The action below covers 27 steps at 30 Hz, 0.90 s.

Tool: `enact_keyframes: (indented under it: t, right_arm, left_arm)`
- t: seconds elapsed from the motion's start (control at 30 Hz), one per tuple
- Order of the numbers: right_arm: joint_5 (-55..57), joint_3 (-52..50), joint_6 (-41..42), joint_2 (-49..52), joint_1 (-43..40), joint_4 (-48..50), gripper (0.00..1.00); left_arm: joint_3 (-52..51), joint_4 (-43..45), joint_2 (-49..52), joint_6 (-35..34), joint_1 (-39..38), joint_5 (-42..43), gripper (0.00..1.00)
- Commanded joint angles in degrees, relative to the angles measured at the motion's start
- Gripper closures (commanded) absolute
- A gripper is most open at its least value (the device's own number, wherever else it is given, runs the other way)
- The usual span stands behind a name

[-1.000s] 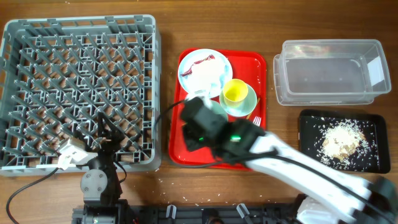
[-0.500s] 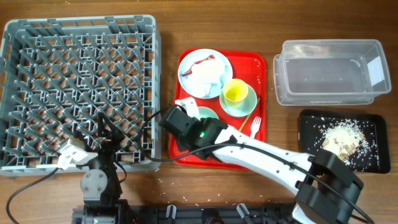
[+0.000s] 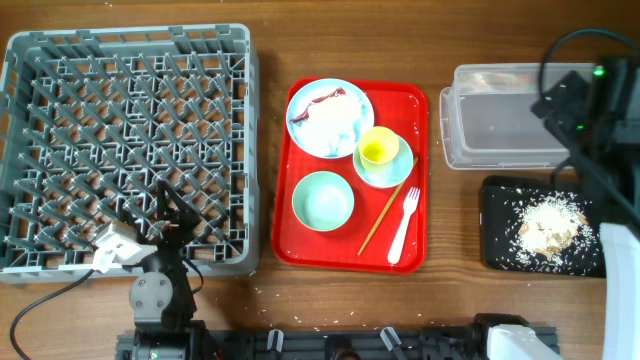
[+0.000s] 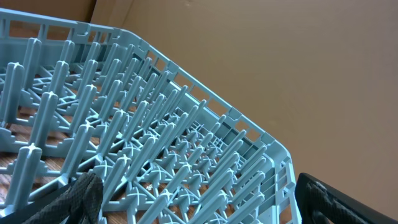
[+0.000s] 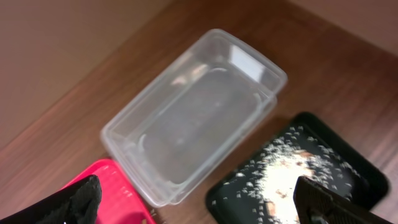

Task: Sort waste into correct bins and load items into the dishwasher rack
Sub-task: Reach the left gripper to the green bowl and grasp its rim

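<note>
The grey dishwasher rack (image 3: 130, 140) fills the left side, and nothing lies in it. My left gripper (image 3: 165, 215) hovers open over its near edge, and only rack pegs (image 4: 155, 143) show between its fingers (image 4: 81, 199). On the red tray (image 3: 412, 100) sit the plate (image 3: 305, 135) with tissue and red wrapper (image 3: 330, 112), the yellow cup (image 3: 379, 149) on its saucer (image 3: 400, 172), the bowl (image 3: 323, 200), the chopstick (image 3: 385, 215) and the fork (image 3: 404, 225). My right gripper (image 5: 199, 205) is open and empty above the clear tub (image 5: 186, 124) and the black tray (image 5: 336, 149), which holds the rice clump (image 3: 548, 225).
The clear tub (image 3: 530, 115) stands at the back right with the black tray (image 3: 500, 250) just in front of it. My right arm (image 3: 590, 110) reaches over both from the right edge. Rice crumbs are scattered on the wood near the red tray's front.
My right arm has swung from the front of the red tray to the far right, over the tub and black tray. The bowl, chopstick and fork are uncovered. The left arm has not moved.
</note>
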Motion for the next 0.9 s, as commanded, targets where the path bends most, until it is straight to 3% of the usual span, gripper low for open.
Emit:
enact_keyframes:
  t: [0.0,0.1,0.13,0.23,0.33,0.43,0.53,0.63,0.73,0.87]
  right_arm:
    - [0.81,-0.26,0.07,2.10,-2.34,-0.02,0.00]
    - [0.61,-0.26,0.07,4.17,-2.32,0.00,0.00]
    - [0.61,-0.26,0.07,4.87,-2.32,0.04,0.00]
    - [0.61,-0.26,0.07,6.99,-2.32,0.11,0.00]
    - [0.59,-0.26,0.07,8.13,-2.32,0.13,0.00]
    - [0.59,-0.26,0.09,8.66,-2.32,0.11,0.00]
    - [0.59,-0.26,0.09,9.09,-2.32,0.15,0.00]
    - [0.57,-0.26,0.09,9.11,-2.32,0.22,0.00]
    - [0.44,-0.26,0.07,9.20,-2.32,0.22,0.00]
    - [0.44,-0.26,0.07,9.20,-2.32,0.22,0.00]
  left_arm:
    - [-0.04,-0.26,-0.42,0.85,-0.15,-0.52,0.00]
    - [-0.04,-0.26,-0.42,0.83,-0.15,-0.52,0.00]
    - [-0.04,-0.28,-0.42,-1.14,-0.15,2.89,0.00]
    - [-0.04,1.38,-0.42,-4.50,-0.15,26.21,0.00]
    - [0.13,13.29,-0.42,0.28,-0.15,34.51,0.00]
    - [6.05,11.06,1.38,6.75,-0.15,34.75,0.00]
    - [20.98,-1.38,15.02,11.98,-0.15,42.05,0.00]
    - [41.07,-18.69,38.14,17.59,-1.20,53.96,0.00]
    - [59.21,-37.27,61.75,22.84,-11.43,51.36,0.00]
    - [61.83,-35.04,80.56,22.80,-30.08,37.97,0.00]
